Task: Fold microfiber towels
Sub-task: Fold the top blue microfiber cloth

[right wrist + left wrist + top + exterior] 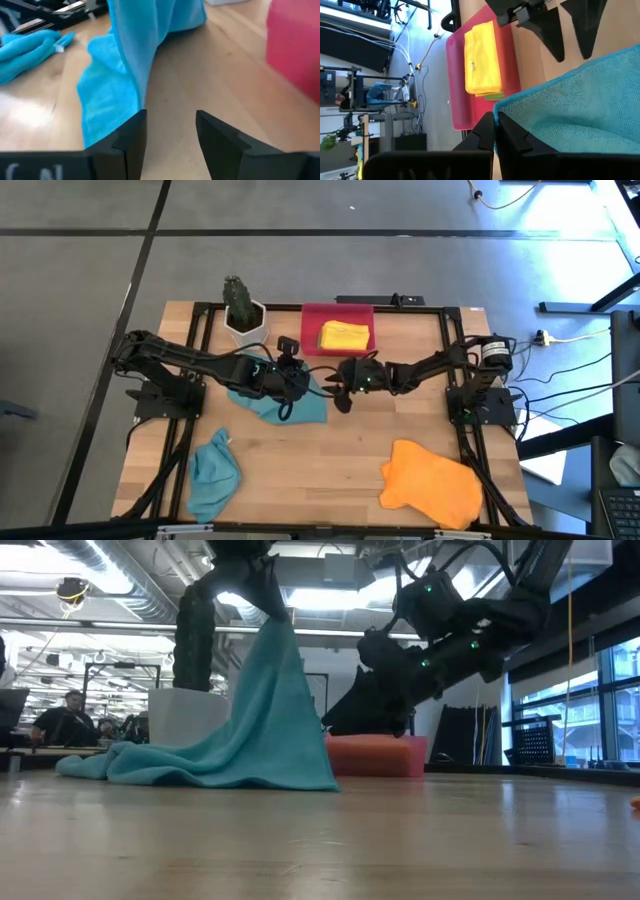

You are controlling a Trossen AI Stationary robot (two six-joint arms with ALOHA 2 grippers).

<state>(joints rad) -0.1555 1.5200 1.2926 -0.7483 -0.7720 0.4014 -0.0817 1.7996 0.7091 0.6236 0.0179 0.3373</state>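
Teal towel, table centre: one corner pinched in left gripper, fingers closed on it, lifted so cloth hangs in a peak, rest trailing on the wood. Right gripper just beside hanging edge, fingers apart, nothing held. Yellow towel folded in red tray. Second teal towel and orange towel crumpled near front edge.

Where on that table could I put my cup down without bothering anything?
Bare wood lies between the crumpled teal towel and the orange towel. The middle and back are crowded: both arms, the lifted teal towel, the red tray, the plant.
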